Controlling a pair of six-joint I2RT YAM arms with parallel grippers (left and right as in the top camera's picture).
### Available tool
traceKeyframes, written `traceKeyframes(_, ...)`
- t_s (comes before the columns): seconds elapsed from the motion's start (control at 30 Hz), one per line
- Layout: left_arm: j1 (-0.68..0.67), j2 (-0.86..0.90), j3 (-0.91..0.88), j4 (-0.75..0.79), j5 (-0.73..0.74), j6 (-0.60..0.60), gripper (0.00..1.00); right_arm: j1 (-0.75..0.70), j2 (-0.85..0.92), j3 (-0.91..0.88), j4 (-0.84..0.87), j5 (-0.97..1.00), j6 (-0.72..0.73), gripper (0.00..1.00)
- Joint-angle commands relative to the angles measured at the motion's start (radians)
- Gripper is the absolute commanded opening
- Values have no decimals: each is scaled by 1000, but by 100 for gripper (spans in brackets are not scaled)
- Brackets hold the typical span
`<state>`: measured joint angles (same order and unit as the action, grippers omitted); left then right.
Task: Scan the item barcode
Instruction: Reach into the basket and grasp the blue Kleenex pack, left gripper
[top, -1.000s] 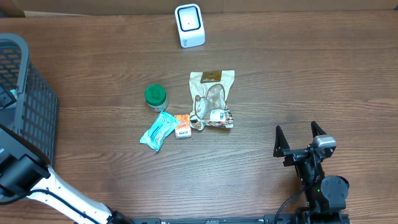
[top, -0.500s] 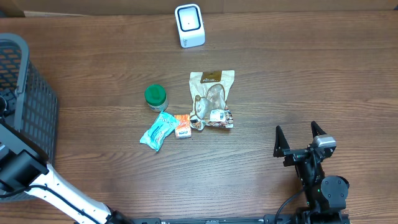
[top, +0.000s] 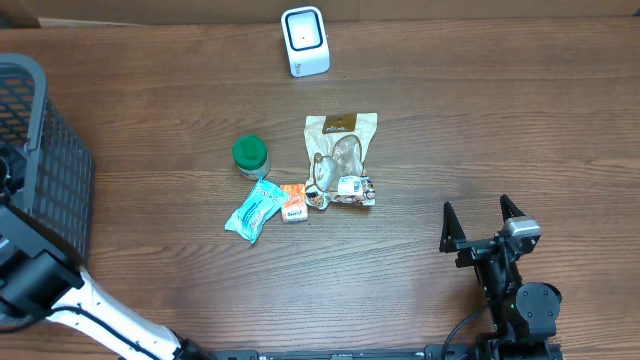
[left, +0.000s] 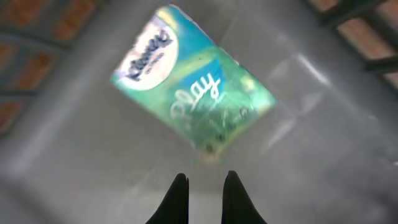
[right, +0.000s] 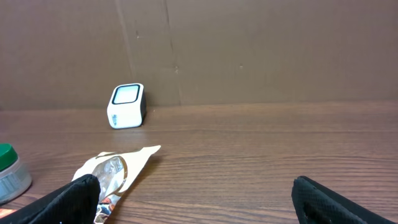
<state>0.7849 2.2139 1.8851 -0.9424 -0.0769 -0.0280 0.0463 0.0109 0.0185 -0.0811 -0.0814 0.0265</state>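
I logged the left gripper (left: 206, 177) inside the basket (top: 62, 180), jaws pressed together and empty, just short of the Kleenex tissue pack (left: 193, 78) on the basket floor. Right gripper (top: 476, 206) sat well apart from the basket, jaws spread wide.

green tissue pack (left: 193, 93), "kleenex" in a white oval at one end, "play" in white script mid-pack

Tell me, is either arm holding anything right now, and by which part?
Nothing is held. The left tool is shut and empty, just short of the tissue pack lying in the basket. The right tool stands open, also empty.
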Motion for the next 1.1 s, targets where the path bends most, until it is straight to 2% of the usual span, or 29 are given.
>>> traceKeyframes(0.0,-10,-61,-2,-63,-7,-95,5,-3,-8,-10,4,-2,4,100)
traceKeyframes(0.13,-10,-60,-3,-98,2,-181,4,-3,-8,-10,4,-2,4,100)
traceKeyframes(0.17,-10,-60,-3,-96,2,-190,9,-3,-8,-10,4,-2,4,100)
traceKeyframes(0.2,-10,-60,-3,-89,2,-207,34,-3,-8,-10,4,-2,4,100)
traceKeyframes(0.27,-10,-60,-3,-64,2,-233,62,-3,-8,-10,4,-2,4,100)
traceKeyframes(0.33,-10,-59,-3,-34,3,-238,74,-3,-8,-10,4,-2,4,100)
traceKeyframes(0.37,-11,-59,-3,16,2,-238,76,-3,-8,-10,4,-2,3,100)
traceKeyframes(0.53,-12,-31,-7,140,-1,-233,70,-3,-8,-10,4,-2,4,100)
traceKeyframes(0.83,-13,94,-7,160,-1,-233,58,-3,-8,-10,4,-2,4,100)
traceKeyframes(0.9,-13,106,-7,145,-2,-230,45,-3,-8,-10,4,-2,4,100)
traceKeyframes(1.0,-13,108,-7,138,-1,-230,12,-3,-8,-10,4,-2,4,100)
traceKeyframes(1.03,-13,108,-6,137,0,-231,4,-3,-8,-10,4,-2,4,100)
traceKeyframes(1.07,-14,107,-6,130,0,-231,4,-3,-8,-10,4,-2,4,100)
